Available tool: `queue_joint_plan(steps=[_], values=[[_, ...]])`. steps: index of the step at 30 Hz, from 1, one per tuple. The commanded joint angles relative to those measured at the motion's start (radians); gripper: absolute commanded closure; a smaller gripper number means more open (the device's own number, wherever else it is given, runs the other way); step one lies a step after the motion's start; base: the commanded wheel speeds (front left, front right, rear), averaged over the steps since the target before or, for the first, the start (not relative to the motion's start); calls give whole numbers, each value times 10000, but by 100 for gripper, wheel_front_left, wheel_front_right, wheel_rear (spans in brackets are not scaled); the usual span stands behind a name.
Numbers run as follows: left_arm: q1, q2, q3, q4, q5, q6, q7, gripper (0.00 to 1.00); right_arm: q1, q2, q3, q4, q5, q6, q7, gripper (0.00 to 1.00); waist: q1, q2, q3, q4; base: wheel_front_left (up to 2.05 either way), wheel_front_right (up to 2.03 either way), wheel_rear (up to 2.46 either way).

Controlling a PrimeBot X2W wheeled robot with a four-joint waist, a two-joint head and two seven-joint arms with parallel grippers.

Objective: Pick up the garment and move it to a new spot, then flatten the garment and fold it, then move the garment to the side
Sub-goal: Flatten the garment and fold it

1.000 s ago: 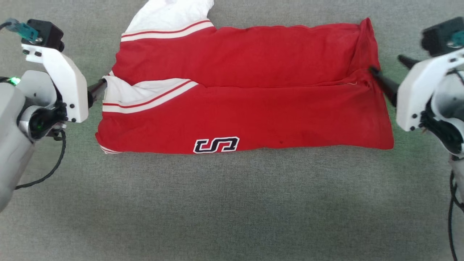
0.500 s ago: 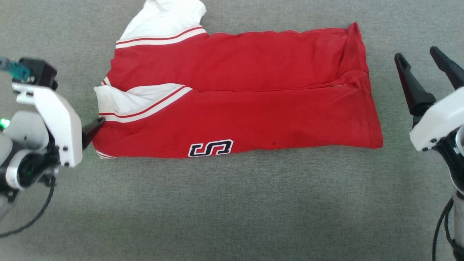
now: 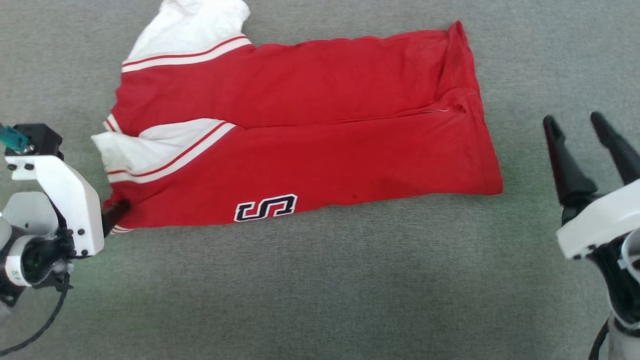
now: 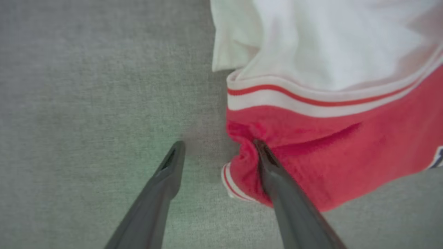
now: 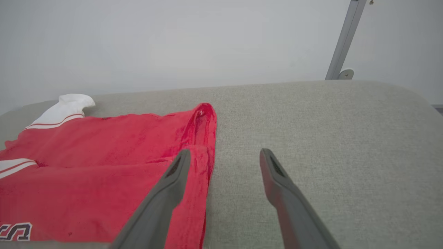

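The garment, a red jersey with white sleeves and striped trim, lies folded lengthwise on the grey padded surface, with a black numeral at its near edge. My left gripper sits at its near-left corner. In the left wrist view this gripper is open: one finger rests on the bare surface and the other presses into the red corner of the garment. My right gripper stands open, apart from the garment's right edge. In the right wrist view it hovers beside the garment, holding nothing.
The grey surface ends in a rounded far edge before a pale wall. A metal pole stands behind it at the right. Bare surface stretches in front of the garment and to its right.
The head view has shifted. My right gripper has drawn back from the garment's right edge, fingers now pointing toward the far side. My left gripper has moved from the white sleeve to the near-left corner.
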Motion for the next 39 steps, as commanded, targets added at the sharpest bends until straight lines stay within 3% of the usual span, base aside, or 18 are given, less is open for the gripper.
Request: queue_joint_plan(steps=[1, 10, 11, 12, 19, 33, 35, 36, 39], values=[[151, -180, -69, 388, -4, -140, 89, 0, 209, 48, 67, -137, -3, -5, 107, 0, 0, 0, 75, -145, 0, 0, 0], [198, -1785, -531, 2642, -587, -909, 734, 0, 841, -4, 383, -191, 127, -5, 985, 0, 0, 0, 105, -350, 0, 0, 0], [208, -1918, -616, 2803, -613, -1028, 841, 88, 873, -47, 412, -132, 184, -5, 1187, 0, 0, 0, 100, -341, 0, 0, 0], [208, -2011, -665, 2969, -635, -1130, 916, 100, 872, -100, 491, -92, 221, -5, 1383, 0, 0, 0, 95, -335, 0, 0, 0], [-72, -2477, -905, 3403, -427, -1670, 1134, 100, 426, -460, 737, 403, 315, -5, 2790, 0, 0, 0, 131, -81, 0, 0, 0], [-776, -3575, -1030, 4078, -196, -2367, 864, 100, -1607, -1332, 2104, 3708, 581, -5, 5497, 0, 0, 0, 325, 651, 0, 0, 0], [-851, -3686, -1021, 4168, -162, -2429, 818, 100, -1702, -1571, 2539, 4039, 499, -5, 5777, 80, 0, 0, 333, 724, 0, 0, 0], [-879, -3712, -1037, 4226, -139, -2461, 793, 100, -1745, -1550, 2578, 4167, 619, -5, 5819, 100, 0, 0, 329, 750, 0, 0, 0], [-927, -3723, -1035, 4366, -85, -2531, 701, 100, -1878, -1694, 2603, 4354, 741, -5, 5897, 100, 0, 0, 293, 818, 0, 0, 0]])
